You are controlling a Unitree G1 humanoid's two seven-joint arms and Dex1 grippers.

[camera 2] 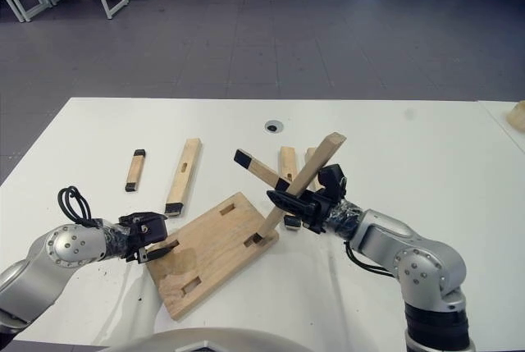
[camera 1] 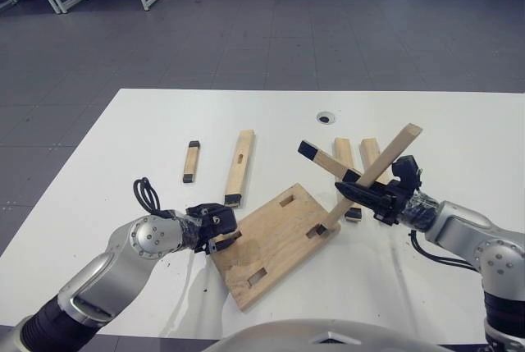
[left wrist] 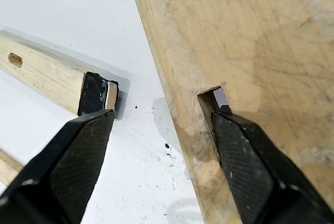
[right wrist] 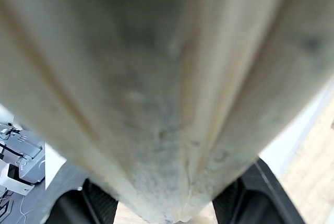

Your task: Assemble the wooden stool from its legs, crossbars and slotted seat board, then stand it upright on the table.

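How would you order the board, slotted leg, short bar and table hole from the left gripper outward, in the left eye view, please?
1. Board, at the jaws of the left gripper.
2. Slotted leg, just beyond.
3. Short bar, farther, to its left.
4. Table hole, far right.
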